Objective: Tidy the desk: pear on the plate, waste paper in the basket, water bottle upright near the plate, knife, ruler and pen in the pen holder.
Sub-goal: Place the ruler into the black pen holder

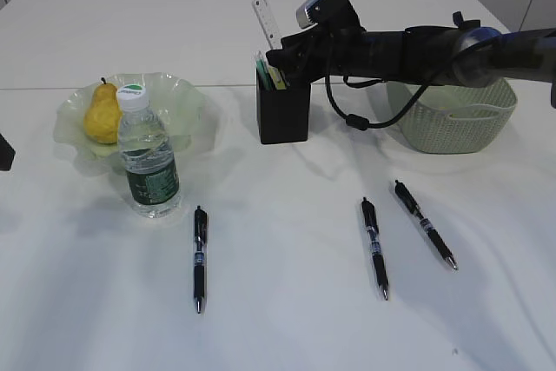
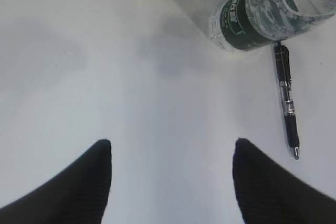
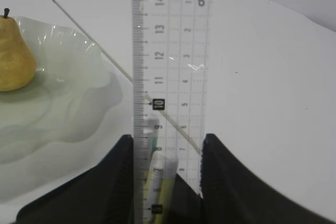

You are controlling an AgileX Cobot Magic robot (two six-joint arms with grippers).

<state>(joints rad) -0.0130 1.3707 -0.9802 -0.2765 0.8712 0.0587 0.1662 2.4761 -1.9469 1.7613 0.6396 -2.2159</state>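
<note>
A: So, starting at the left: the left gripper (image 2: 172, 153) hangs over bare desk (image 1: 287, 327) with its jaws wide and nothing between them. Beyond it the pear (image 1: 102, 114) sits in the plate (image 1: 187, 97), and the water bottle (image 1: 148, 152) stands upright just in front of that dish.

B: And the pens?

A: One pen (image 1: 199, 258) lies flat just right of the bottle. Two more, a middle pen (image 1: 374, 247) and a right-hand pen (image 1: 424, 223), lie further right, all three well apart from the pen holder (image 1: 282, 112).

B: What is the right gripper (image 3: 167, 145) doing?

A: Its jaws are narrowed on the ruler (image 3: 169, 66), which stands upright with its lower end down at the holder's mouth; a green-and-yellow item already stands inside. The basket (image 1: 452, 119) sits behind the arm; I cannot see inside it.

B: How will the ruler behave?

A: Thin, stiff, light and slick, I'd judge, so gripping its flat edges low down suits it. The pens look light and apt to roll; pinch each across the barrel's middle.
</note>
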